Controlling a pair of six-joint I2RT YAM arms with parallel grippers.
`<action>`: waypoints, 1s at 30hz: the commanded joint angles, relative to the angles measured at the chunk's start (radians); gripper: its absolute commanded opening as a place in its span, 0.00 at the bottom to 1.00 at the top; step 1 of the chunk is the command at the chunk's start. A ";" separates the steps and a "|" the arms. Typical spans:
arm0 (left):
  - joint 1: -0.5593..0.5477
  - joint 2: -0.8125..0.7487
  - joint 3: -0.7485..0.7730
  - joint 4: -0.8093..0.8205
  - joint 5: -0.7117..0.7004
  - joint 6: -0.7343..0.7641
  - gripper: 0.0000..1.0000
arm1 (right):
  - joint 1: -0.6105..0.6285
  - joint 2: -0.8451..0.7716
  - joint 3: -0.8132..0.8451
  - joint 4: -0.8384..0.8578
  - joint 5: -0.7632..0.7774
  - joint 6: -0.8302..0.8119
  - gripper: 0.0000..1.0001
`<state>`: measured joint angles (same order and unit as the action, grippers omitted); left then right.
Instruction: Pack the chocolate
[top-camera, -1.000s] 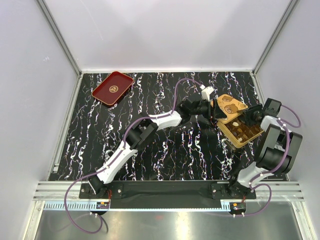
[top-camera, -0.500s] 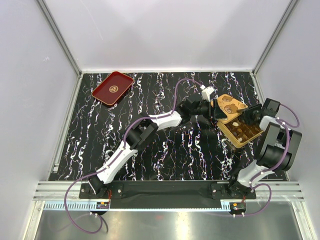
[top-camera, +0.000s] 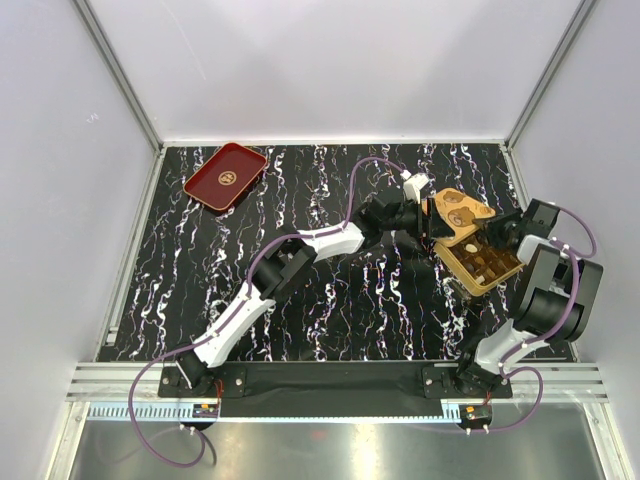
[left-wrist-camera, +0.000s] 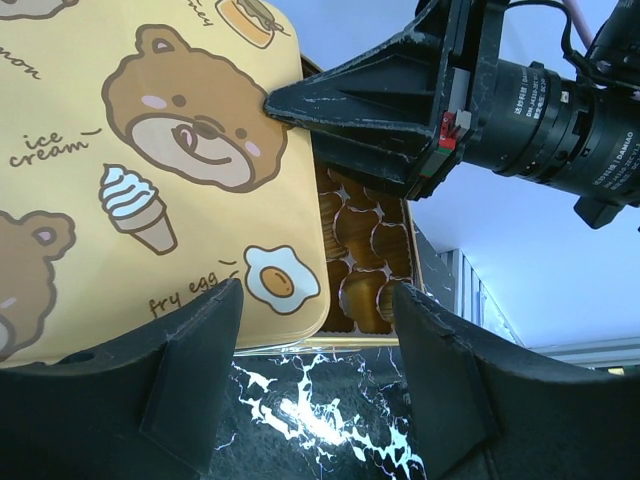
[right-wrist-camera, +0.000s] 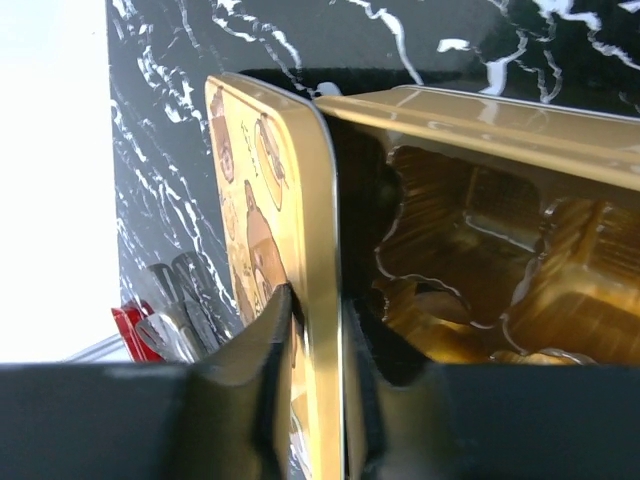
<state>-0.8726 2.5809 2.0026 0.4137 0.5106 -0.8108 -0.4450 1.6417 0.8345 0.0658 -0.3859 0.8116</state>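
- Top external: at the right of the worktop (top-camera: 330, 310), the bear-print lid (top-camera: 458, 212) leans tilted over the gold compartmented box (top-camera: 490, 270). The left tool (top-camera: 426, 219) and the right tool (top-camera: 497, 233) both reach it.
- Left wrist: the left tool's fingers stand apart and hold nothing, just beside the lid's near edge. Past the lid, the chocolate (left-wrist-camera: 360, 235) sits in the box's cups.
- Right wrist: the right tool is clamped on the lid's rim, with one finger on each face.
- Judgement: filling looks finished and the step in hand is closing the box. The next move calls for laying the lid flat, squared to the box, before release.
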 joint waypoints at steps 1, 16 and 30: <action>-0.016 -0.027 0.002 0.017 -0.011 0.004 0.67 | 0.008 -0.005 -0.009 0.049 -0.005 -0.017 0.20; 0.020 -0.295 -0.169 -0.047 -0.073 0.130 0.68 | -0.047 -0.180 -0.021 0.028 -0.113 -0.089 0.00; 0.047 -0.124 0.022 -0.194 -0.090 0.191 0.68 | -0.256 -0.399 -0.075 -0.201 -0.304 -0.176 0.00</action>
<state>-0.8375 2.3863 1.9171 0.2379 0.4320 -0.6495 -0.6849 1.2919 0.7639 -0.0597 -0.6086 0.6838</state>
